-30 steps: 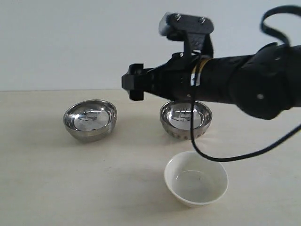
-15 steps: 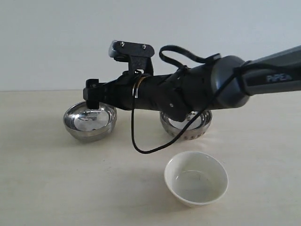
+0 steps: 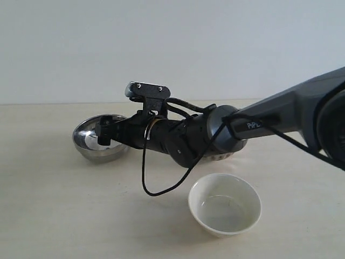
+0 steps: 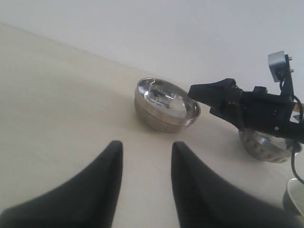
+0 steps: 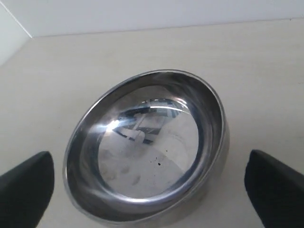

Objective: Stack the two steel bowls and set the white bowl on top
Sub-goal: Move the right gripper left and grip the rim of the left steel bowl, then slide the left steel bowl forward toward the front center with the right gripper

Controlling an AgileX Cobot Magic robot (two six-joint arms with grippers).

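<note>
Squarely astride one steel bowl, right end effector wide, fingers seemingly clear of its rim.

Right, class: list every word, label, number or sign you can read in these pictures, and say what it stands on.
"PiPE": white letters on the grey link of the right arm; the word's end is unclear.
Small pale label near that arm's end effector: too small to read.
Steel bowl and white bowl: no writing visible.
</note>
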